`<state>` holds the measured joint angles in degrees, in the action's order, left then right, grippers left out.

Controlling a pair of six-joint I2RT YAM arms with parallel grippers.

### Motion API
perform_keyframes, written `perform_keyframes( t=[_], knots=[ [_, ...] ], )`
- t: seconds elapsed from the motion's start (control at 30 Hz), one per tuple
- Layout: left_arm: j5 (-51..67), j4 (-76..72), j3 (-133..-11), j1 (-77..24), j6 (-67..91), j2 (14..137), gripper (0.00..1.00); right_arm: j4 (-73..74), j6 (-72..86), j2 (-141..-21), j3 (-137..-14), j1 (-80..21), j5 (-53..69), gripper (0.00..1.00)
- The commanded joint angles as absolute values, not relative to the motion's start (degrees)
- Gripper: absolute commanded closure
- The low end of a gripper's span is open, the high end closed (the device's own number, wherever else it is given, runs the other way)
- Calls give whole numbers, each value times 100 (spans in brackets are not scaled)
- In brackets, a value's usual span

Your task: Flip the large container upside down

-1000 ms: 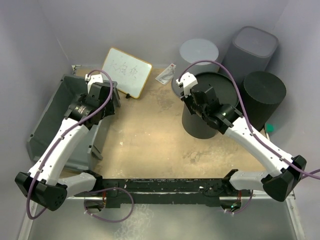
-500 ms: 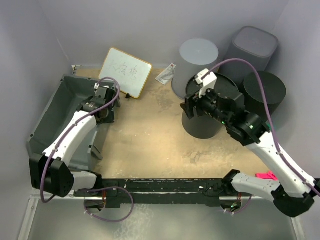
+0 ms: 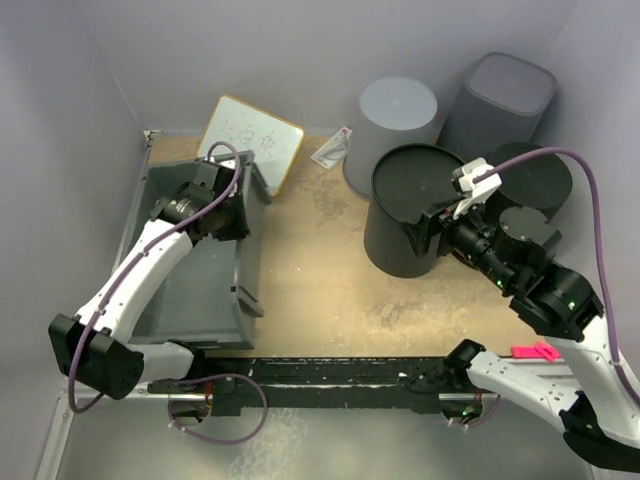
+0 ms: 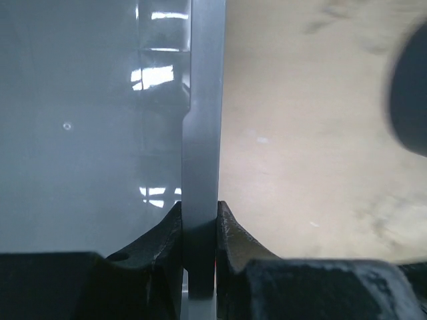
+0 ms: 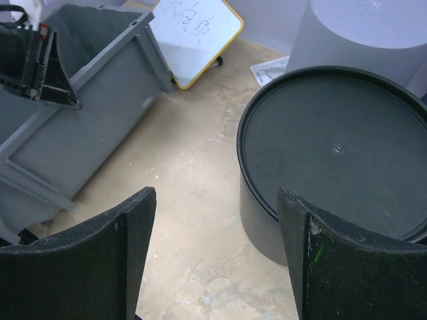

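Up close, left hand (image 4: 199, 223) pinching container (image 4: 203, 100) rim

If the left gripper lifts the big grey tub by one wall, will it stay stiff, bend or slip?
Probably fairly stiff: the large container has a rimmed edge and ribbed outer wall. It may slip, since the left gripper pinches only a thin, glossy wall. Held at one side, it will likely tilt and swing.
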<state>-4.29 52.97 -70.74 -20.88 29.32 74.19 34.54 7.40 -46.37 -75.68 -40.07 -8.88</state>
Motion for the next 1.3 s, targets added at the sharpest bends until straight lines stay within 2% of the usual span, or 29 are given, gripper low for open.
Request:
perform_keyframes(
  t=[0.0,0.2,0.3,0.53,0.8,0.93,0.97,1.0,1.07,1.1,1.13,1.27],
  knots=[
    [1125,4375,-7742,-2423,4177,6706,100,3599,892,-4580,-7804,-4007,-1258,25],
    [2312,1665,-7122,-2426,5870,6105,100,3641,980,-4514,-7833,-4006,-1481,25],
    [2635,874,-7048,-2419,6515,6080,100,3765,969,-4562,-7938,-4008,-1571,24],
    [2945,90,-6957,-2349,7366,6037,100,3876,979,-4586,-7989,-4000,-1694,24],
    [3090,-1547,-5426,-2121,8511,5877,100,3903,1057,-4529,-7954,-4008,-1661,23],
    [2979,-1509,-5123,-2071,8378,5810,100,3908,1123,-4442,-7870,-4003,-1678,23],
    [2965,-1197,-5193,-2045,8138,5810,98,3913,1127,-4437,-7860,-4001,-1679,23],
    [2922,-702,-5323,-1997,7757,5802,87,3904,1126,-4422,-7851,-4004,-1687,23],
    [2609,874,-5767,-1927,6773,5822,57,3827,1171,-4401,-7841,-4000,-1794,23],
    [2334,1602,-6062,-1906,6211,5845,47,3831,1212,-4390,-7841,-4005,-1765,23],
    [2005,2264,-6344,-1897,5725,5890,42,3852,1251,-4376,-7836,-4007,-1737,22],
    [648,4027,-7332,-1895,4286,6012,40,3927,1329,-4269,-7750,-4003,-1672,21]
  ],
)
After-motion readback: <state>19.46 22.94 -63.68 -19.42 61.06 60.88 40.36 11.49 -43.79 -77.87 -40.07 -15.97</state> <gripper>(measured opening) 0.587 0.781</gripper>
